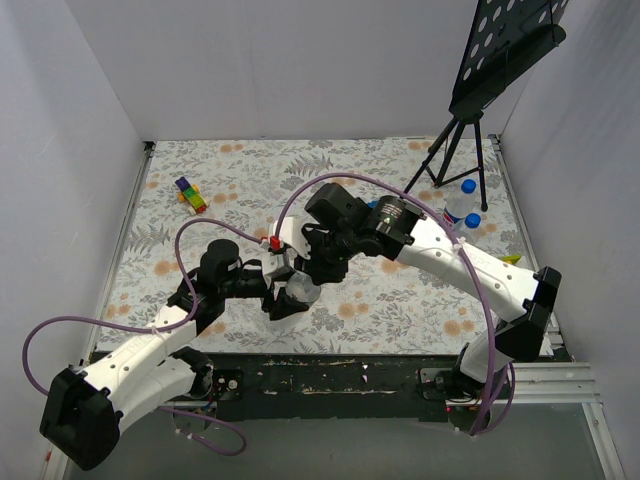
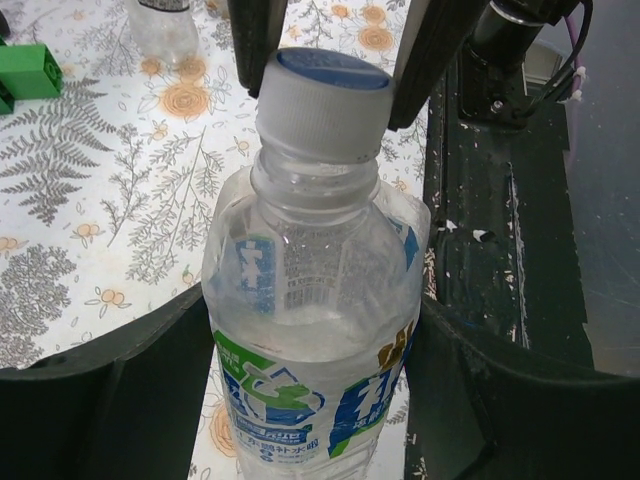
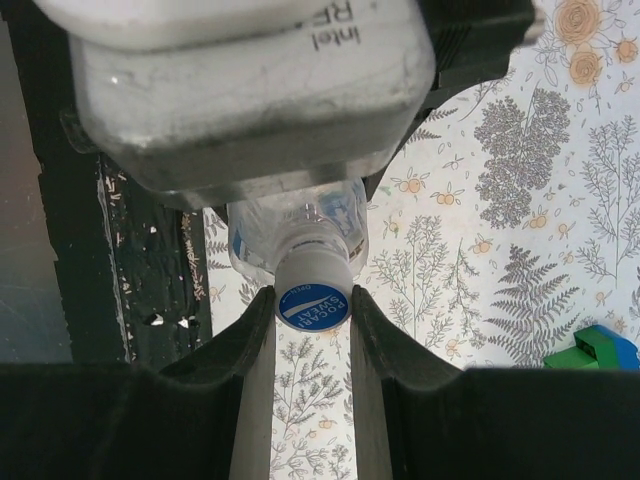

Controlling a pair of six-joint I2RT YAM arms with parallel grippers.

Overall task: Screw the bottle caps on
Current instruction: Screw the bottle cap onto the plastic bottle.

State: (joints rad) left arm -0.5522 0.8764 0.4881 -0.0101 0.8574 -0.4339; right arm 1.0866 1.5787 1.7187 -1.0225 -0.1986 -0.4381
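Note:
My left gripper (image 2: pixel 312 400) is shut on the body of a clear bottle (image 2: pixel 310 300) with a blue, green and white label, holding it roughly upright over the table's near edge. Its white cap with a blue top (image 2: pixel 325 95) sits on the neck. In the right wrist view my right gripper (image 3: pixel 313 305) is shut on that cap (image 3: pixel 313 295), one finger (image 3: pixel 250 360) on each side and touching it. In the top view both grippers meet at the front middle, left (image 1: pixel 283 302) and right (image 1: pixel 318 268), with the bottle (image 1: pixel 300 292) between them.
Capped bottles (image 1: pixel 462 203) lie at the back right beside a black music stand tripod (image 1: pixel 455 150). Multicoloured toy blocks (image 1: pixel 190 193) lie at the back left. Another bottle (image 2: pixel 165 28) and a green block (image 2: pixel 30 70) lie close by. The dark table edge (image 1: pixel 330 375) is just below.

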